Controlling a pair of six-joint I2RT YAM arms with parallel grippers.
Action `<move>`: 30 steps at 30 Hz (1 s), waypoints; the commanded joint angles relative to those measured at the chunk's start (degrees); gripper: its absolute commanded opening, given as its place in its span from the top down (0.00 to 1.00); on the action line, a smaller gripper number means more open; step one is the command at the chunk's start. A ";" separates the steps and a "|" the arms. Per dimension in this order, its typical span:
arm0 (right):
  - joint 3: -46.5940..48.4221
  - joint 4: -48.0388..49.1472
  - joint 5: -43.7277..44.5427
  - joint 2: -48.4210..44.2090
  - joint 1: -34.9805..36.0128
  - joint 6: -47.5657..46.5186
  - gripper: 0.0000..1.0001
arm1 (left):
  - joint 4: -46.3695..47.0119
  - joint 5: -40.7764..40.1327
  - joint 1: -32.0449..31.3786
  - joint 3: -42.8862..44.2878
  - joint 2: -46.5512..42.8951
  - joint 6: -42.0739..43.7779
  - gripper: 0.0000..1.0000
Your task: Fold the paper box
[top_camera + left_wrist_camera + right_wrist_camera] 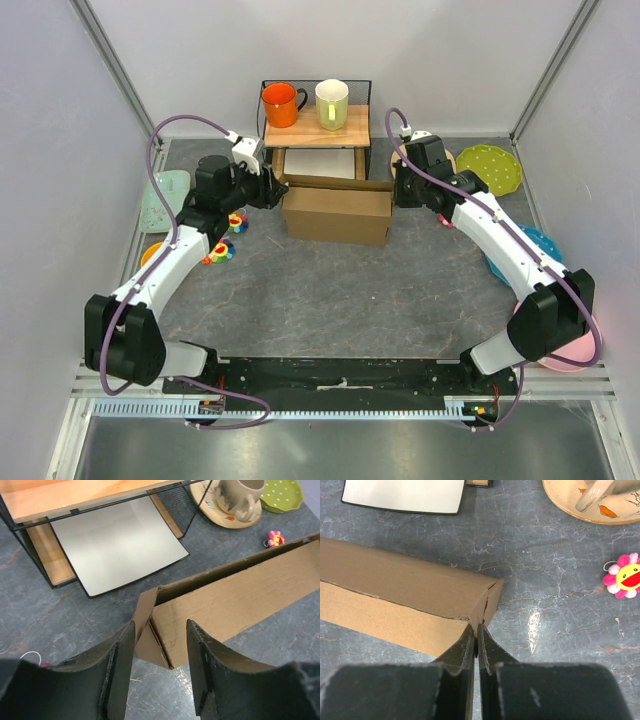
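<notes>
The paper box [337,212] is brown cardboard, partly formed, lying on the grey mat in front of the wooden shelf. My left gripper [272,190] is at its left end. In the left wrist view it [160,625] is open, its fingers either side of the box's [235,600] left corner flap without touching it. My right gripper [398,195] is at the right end. In the right wrist view it [476,626] is shut, its tips pinching the box's [395,595] right corner edge.
A wooden shelf [318,128] behind the box carries an orange mug [283,103] and a pale green mug [332,103], with a white tray [318,163] under it. A green plate [490,168], blue plate [530,255], flower toys [225,250] and a beige plate with a mug [230,505] lie around.
</notes>
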 commanded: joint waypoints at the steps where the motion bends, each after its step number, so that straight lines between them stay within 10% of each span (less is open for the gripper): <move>1: 2.83 0.49 -1.17 0.23 0.09 0.90 0.92 | 0.47 -3.89 -0.05 3.39 1.20 2.93 0.48; 13: 2.74 0.41 -1.08 0.49 0.09 0.73 0.91 | 0.30 -2.50 -0.05 4.71 3.05 2.84 0.54; 30: 10.38 -3.28 -4.25 3.04 0.09 4.41 0.92 | -4.27 -1.52 -2.77 4.18 3.93 4.77 0.98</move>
